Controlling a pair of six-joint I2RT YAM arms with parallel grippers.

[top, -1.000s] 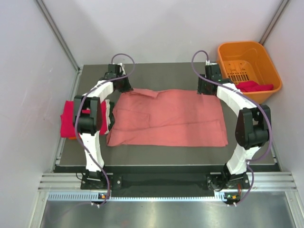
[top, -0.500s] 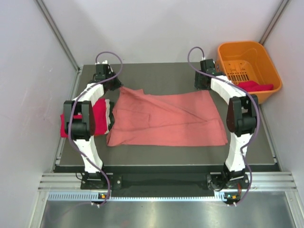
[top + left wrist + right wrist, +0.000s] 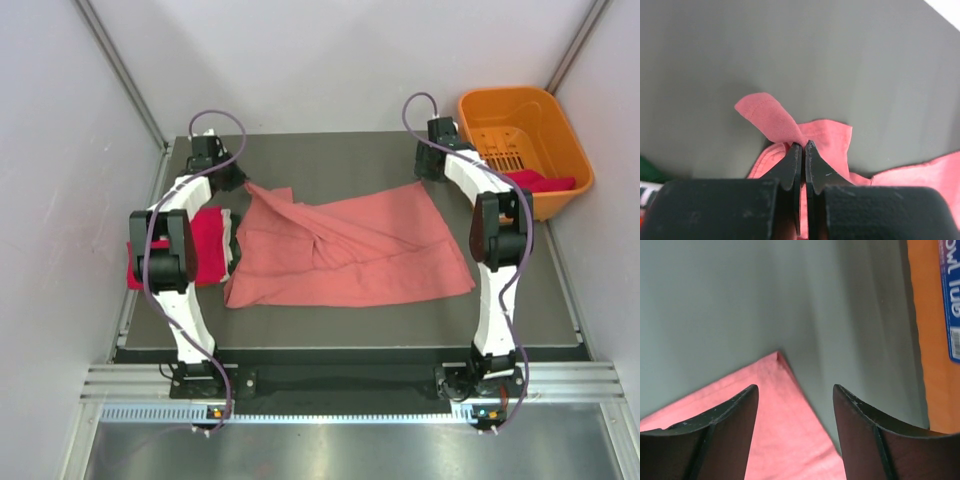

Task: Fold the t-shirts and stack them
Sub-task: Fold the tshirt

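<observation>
My left gripper (image 3: 803, 145) was pressed together, pinching a corner of the large salmon-pink cloth t-shirt (image 3: 345, 250); the rest lay creased to its right; I judged a one-sided pull would drag and bunch it, since my right gripper (image 3: 795, 390) stood spread, holding nothing, the shirt's far corner flat beneath it; closing there might nip only the dark grey table (image 3: 740, 300); the long axis ran gripper to gripper; collar end, I couldn't tell.

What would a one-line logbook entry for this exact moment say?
left fingers: shut on salmon-pink t-shirt corner | right fingers: open, over its other far corner | shirt: rumpled
</observation>
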